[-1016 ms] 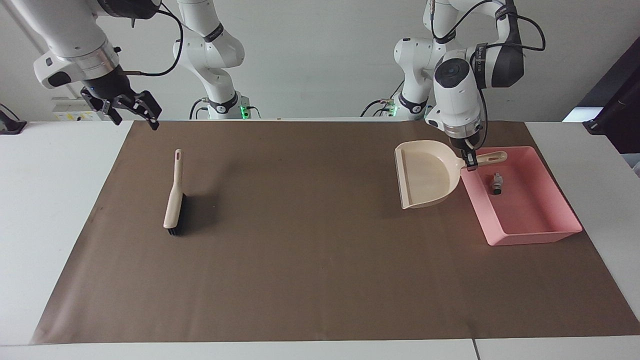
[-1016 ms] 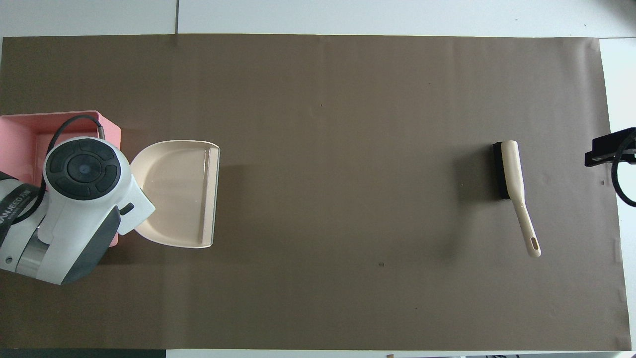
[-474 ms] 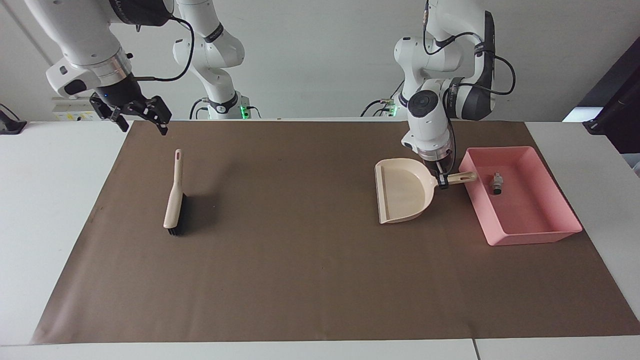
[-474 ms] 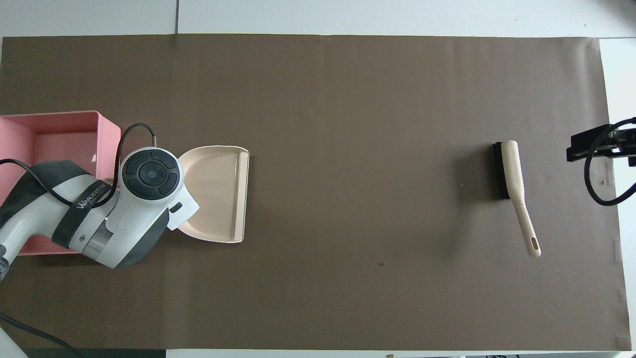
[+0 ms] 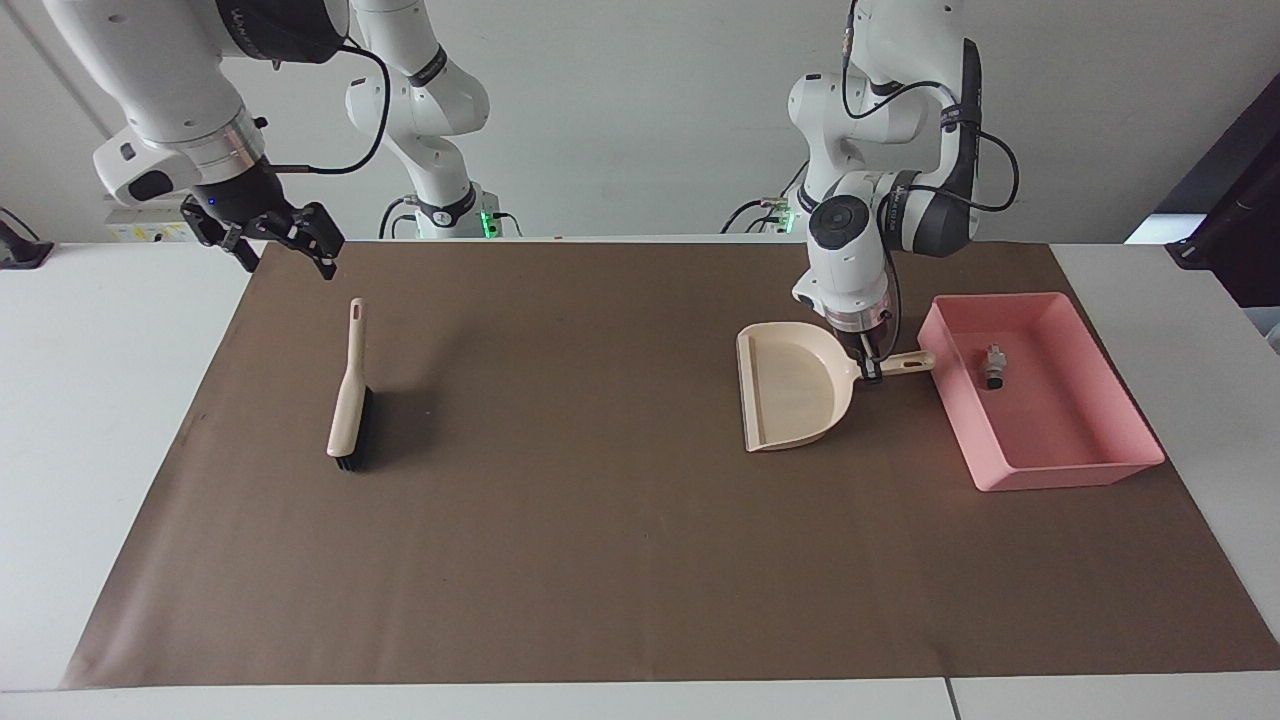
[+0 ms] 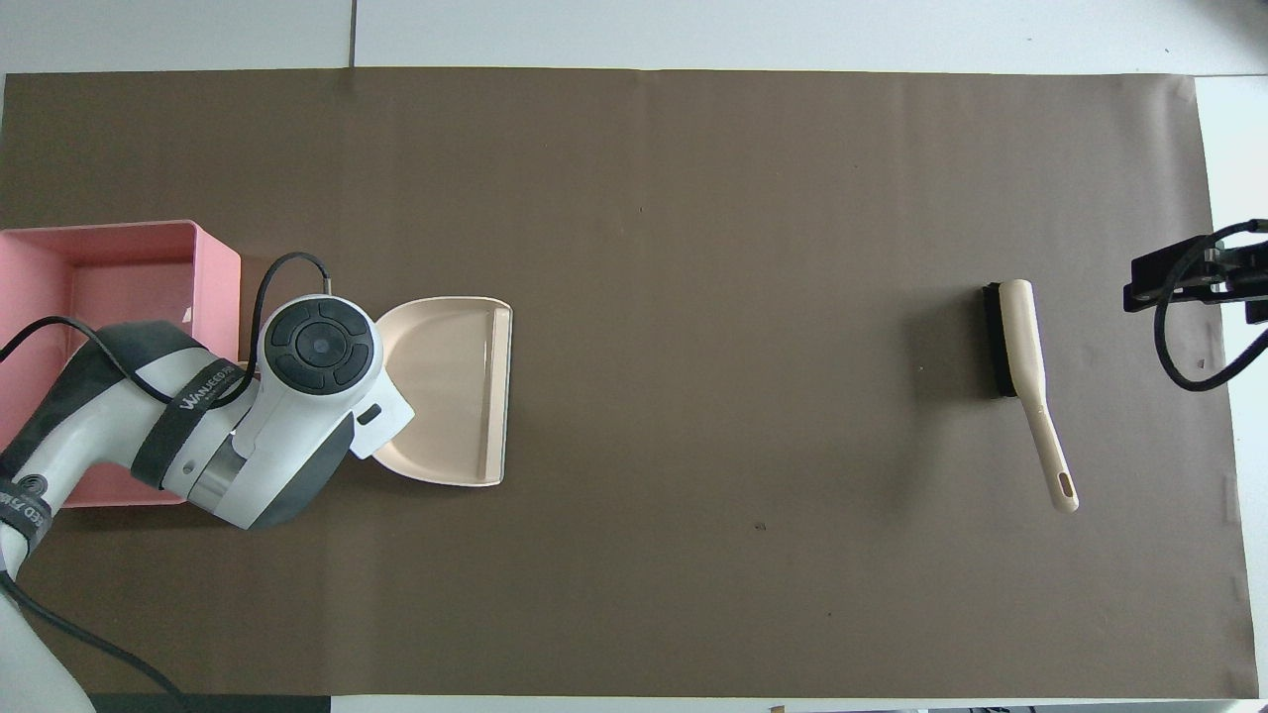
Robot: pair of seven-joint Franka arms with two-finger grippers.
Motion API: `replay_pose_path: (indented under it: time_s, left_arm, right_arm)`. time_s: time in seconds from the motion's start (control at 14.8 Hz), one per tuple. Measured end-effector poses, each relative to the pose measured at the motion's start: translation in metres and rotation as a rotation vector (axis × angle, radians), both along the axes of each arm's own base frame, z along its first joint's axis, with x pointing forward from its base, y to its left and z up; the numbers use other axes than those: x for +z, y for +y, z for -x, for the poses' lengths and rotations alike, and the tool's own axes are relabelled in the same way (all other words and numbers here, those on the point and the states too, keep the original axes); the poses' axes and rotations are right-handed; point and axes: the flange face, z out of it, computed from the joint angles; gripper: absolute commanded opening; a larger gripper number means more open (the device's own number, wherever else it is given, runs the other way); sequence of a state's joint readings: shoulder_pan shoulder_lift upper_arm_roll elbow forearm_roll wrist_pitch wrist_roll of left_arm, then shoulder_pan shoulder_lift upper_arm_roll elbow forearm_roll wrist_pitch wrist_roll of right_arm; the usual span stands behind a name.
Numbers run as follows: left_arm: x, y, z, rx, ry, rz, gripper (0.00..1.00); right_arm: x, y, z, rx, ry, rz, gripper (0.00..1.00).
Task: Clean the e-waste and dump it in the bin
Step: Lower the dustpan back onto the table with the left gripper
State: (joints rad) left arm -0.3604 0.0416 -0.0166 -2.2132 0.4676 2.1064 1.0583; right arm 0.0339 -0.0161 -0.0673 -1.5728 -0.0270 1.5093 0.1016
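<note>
The pink bin [image 5: 1070, 474] stands at the left arm's end of the mat; it also shows in the overhead view [image 6: 220, 287]. The e-waste [image 5: 992, 366] lies inside it as a tiny pale part with a dark end. My left gripper [image 5: 868, 362] is shut on the handle of the beige dustpan [image 5: 790, 385], which lies flat and low on the mat beside the bin. The pan looks empty in the overhead view [image 6: 446, 386], where my left arm hides the handle. My right gripper [image 5: 282, 238] hangs open and empty over the mat's edge near the brush handle.
A beige brush with black bristles [image 5: 350, 390] lies on the brown mat [image 5: 600, 520] toward the right arm's end; it also shows in the overhead view [image 6: 1025, 376]. The right gripper [image 6: 1184, 282] shows at that view's edge.
My left gripper has carried the dustpan from over the bin's edge toward the middle of the table and down to the mat. My right gripper has shifted slightly toward the brush.
</note>
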Motion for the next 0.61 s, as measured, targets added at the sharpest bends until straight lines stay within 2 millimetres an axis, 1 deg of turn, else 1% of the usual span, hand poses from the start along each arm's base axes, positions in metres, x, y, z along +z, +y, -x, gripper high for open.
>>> replay_pose_path:
  time_s: [0.27,0.34,0.41,0.47,0.61]
  left_arm:
    - [-0.0088,-0.0005,0.0042,-0.005,-0.007,0.014,0.00]
    - [-0.0099,-0.0002,0.0047,-0.005,-0.007,0.015,0.06]
    - [-0.0103,-0.0001,0.0048,-0.005,-0.007,0.016,0.24]
    - [-0.0103,0.0000,0.0048,-0.005,-0.007,0.016,0.45]
    - [-0.0102,-0.0002,0.0050,-0.005,-0.007,0.016,0.69]
  right_arm:
    - [0.0002,-0.0003,0.0003,-0.001,0.000,0.000,0.99]
    - [0.0003,-0.0003,0.0003,-0.001,0.000,0.000,0.99]
    - [0.0003,-0.0003,0.0003,-0.001,0.000,0.000,0.99]
    - [0.0003,-0.0003,0.0003,-0.001,0.000,0.000,0.99]
    - [0.0003,-0.0003,0.0004,-0.001,0.001,0.000,0.99]
